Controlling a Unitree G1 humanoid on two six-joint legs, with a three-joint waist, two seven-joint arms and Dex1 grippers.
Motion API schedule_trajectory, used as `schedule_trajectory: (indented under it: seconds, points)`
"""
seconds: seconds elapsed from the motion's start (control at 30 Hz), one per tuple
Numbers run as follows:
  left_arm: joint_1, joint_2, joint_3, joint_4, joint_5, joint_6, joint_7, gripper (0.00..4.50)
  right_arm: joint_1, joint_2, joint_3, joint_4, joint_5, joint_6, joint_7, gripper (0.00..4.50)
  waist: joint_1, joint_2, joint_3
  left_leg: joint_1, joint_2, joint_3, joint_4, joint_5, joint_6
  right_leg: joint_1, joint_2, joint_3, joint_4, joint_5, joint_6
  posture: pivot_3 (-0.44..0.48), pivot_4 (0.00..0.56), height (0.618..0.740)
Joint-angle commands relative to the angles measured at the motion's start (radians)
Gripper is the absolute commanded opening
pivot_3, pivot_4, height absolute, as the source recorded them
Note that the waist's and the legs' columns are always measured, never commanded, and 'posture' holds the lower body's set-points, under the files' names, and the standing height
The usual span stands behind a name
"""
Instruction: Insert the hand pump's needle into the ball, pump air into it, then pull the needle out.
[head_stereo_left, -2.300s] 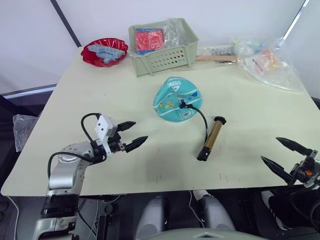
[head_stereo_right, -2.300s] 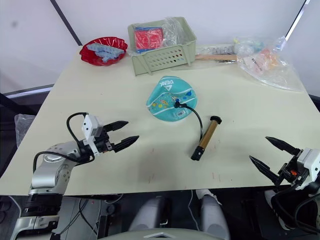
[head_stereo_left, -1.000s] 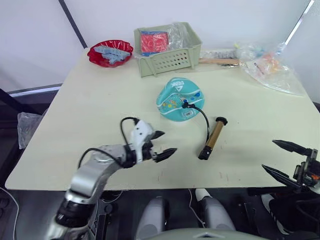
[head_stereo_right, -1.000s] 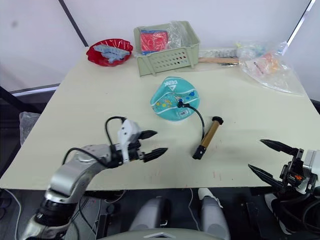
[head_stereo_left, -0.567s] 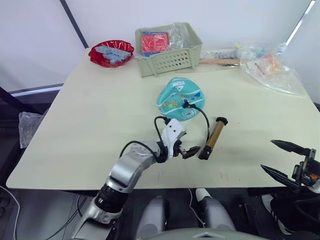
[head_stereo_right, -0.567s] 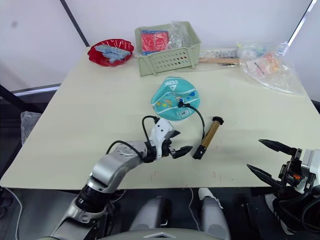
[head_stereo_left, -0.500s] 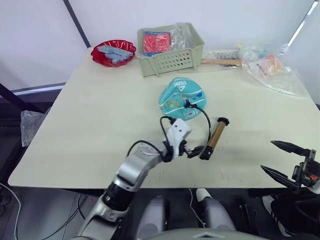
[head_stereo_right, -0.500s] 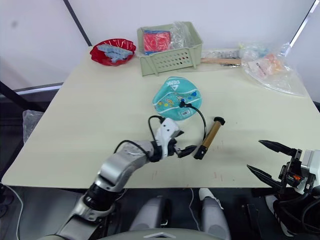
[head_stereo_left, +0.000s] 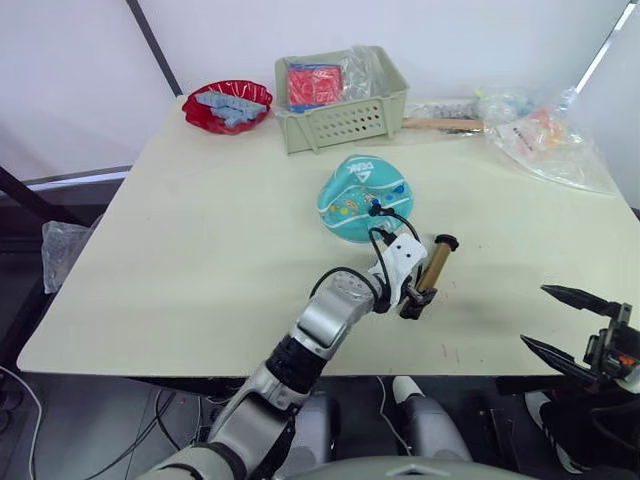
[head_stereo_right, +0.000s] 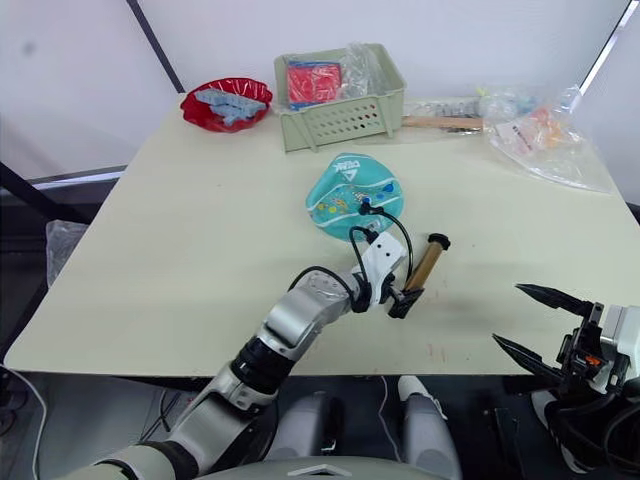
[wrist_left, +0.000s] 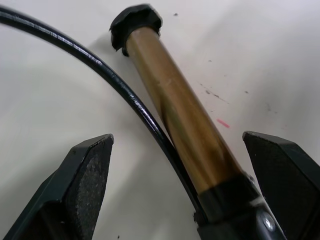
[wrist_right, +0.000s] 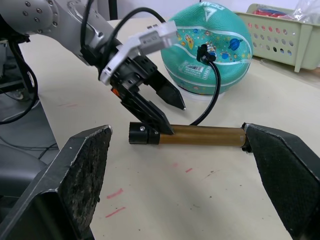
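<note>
The teal ball lies mid-table, its printed side up. The hand pump rests just right of it, gold barrel pointing toward me. Its black hose loops up to a black fitting pressed against the ball; the needle itself is hidden there. My left gripper is open, and its fingers straddle the barrel near the black end cap closest to me. My right gripper hangs open off the table's front right corner, holding nothing.
A green basket with red packets and a red bowl stand along the far edge. Crinkled plastic bags and a wooden stick lie at the far right. Bare tabletop spreads to the left.
My left arm has swept from the table's front left across to the pump, and its open fingers now bracket the barrel's near end. The right gripper has shifted only a little.
</note>
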Motion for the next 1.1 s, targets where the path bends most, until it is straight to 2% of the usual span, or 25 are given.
schedule_trajectory:
  seconds: [0.03,0.2,0.4,0.5,0.53,0.57,0.67,0.7,1.1]
  points:
    - [-0.035,-0.062,-0.003,0.05,0.03,-0.027,0.036,4.4,0.005,0.005,-0.002,-0.029,0.003,-0.023,-0.006,4.5,0.0,0.0,0.0,0.0,0.0,0.0,0.0,0.0,0.0,0.0,0.0,0.0,0.0,0.0,0.0,0.0,0.15,0.738]
    - [-0.075,-0.115,0.001,0.137,0.074,-0.04,0.079,4.4,0.006,0.008,0.007,-0.026,-0.002,-0.033,-0.011,4.5,0.0,0.0,0.0,0.0,0.0,0.0,0.0,0.0,0.0,0.0,0.0,0.0,0.0,0.0,0.0,0.0,0.15,0.738]
    - [-0.081,-0.129,-0.006,0.163,0.106,-0.052,0.086,4.4,-0.011,0.002,0.008,-0.012,0.001,-0.033,-0.015,4.5,-0.001,0.0,0.0,0.0,0.0,0.0,0.0,0.0,0.0,0.0,0.0,0.0,0.0,0.0,0.0,0.0,0.15,0.738]
    - [-0.073,-0.13,0.0,0.159,0.116,-0.057,0.093,3.55,-0.021,0.002,0.007,0.004,-0.005,-0.038,-0.014,4.5,0.0,0.0,0.0,0.0,0.0,0.0,0.0,0.0,0.0,0.0,0.0,0.0,0.0,0.0,0.0,0.0,0.15,0.738]
    - [-0.07,-0.127,-0.001,0.154,0.122,-0.058,0.095,2.86,-0.022,0.002,0.006,0.008,-0.007,-0.04,-0.014,4.5,0.0,0.0,0.0,0.0,0.0,0.0,0.0,0.0,0.0,0.0,0.0,0.0,0.0,0.0,0.0,0.0,0.15,0.738]
    - [-0.066,-0.122,-0.001,0.149,0.125,-0.055,0.093,2.71,-0.024,0.003,0.007,0.01,-0.008,-0.042,-0.015,4.5,0.0,0.0,0.0,0.0,0.0,0.0,0.0,0.0,0.0,0.0,0.0,0.0,0.0,0.0,0.0,0.0,0.15,0.738]
    - [-0.048,-0.104,-0.01,0.129,0.135,-0.051,0.087,1.47,-0.032,0.006,0.008,0.019,-0.012,-0.045,-0.017,4.5,-0.002,0.0,0.0,0.0,0.0,0.0,0.0,0.0,0.0,0.0,0.0,0.0,0.0,0.0,0.0,0.0,0.15,0.738]
    - [-0.045,-0.096,-0.015,0.122,0.14,-0.05,0.084,1.28,-0.036,0.007,0.01,0.022,-0.013,-0.045,-0.018,4.5,-0.002,0.001,0.0,0.0,0.0,0.0,0.0,0.0,0.0,0.0,0.0,0.0,0.0,0.0,0.0,0.0,0.15,0.738]
    - [-0.02,0.008,-0.033,0.035,0.143,-0.076,-0.003,1.21,-0.076,0.018,0.033,0.043,-0.024,-0.047,-0.029,4.5,-0.005,0.001,-0.001,0.0,0.001,0.0,0.0,0.0,0.0,0.0,0.001,0.0,0.0,0.0,0.0,0.0,0.15,0.738]
